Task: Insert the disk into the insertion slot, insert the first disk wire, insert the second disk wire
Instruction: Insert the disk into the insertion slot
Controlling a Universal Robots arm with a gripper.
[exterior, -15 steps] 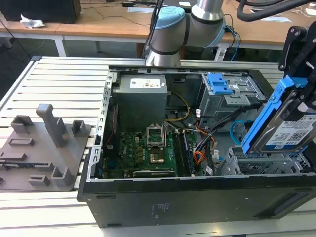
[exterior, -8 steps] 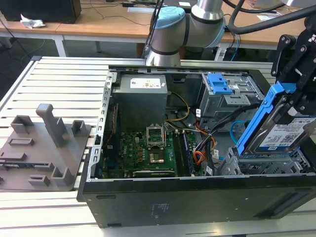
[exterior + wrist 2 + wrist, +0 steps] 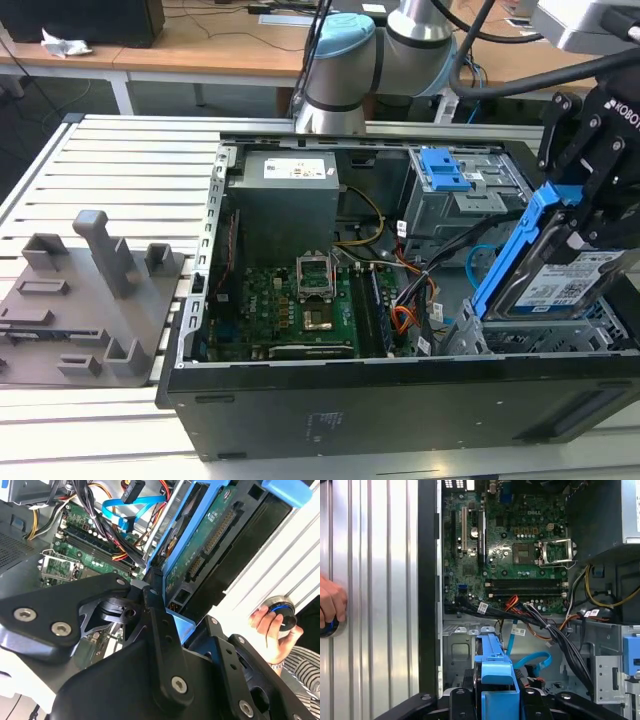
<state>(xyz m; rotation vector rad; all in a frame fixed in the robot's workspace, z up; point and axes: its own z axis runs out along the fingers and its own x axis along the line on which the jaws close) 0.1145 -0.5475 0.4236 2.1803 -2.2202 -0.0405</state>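
The disk, a silver drive with a white label in a bright blue caddy, hangs tilted at the exterior view's right inside the open computer case. My gripper is shut on its upper edge. Just below it lies the insertion slot, a low bay of grey perforated metal, and the disk's lower end sits at its edge. In the second wrist view the disk's green circuit board faces the camera beside one black finger. The first wrist view shows the blue caddy. A loose blue wire lies close to the bay.
A taller grey cage with a blue latch stands behind the slot. The motherboard and a bundle of cables fill the case's middle. A person's hand rests on a knob on the ribbed table beside the case. Grey fixtures lie at the exterior view's left.
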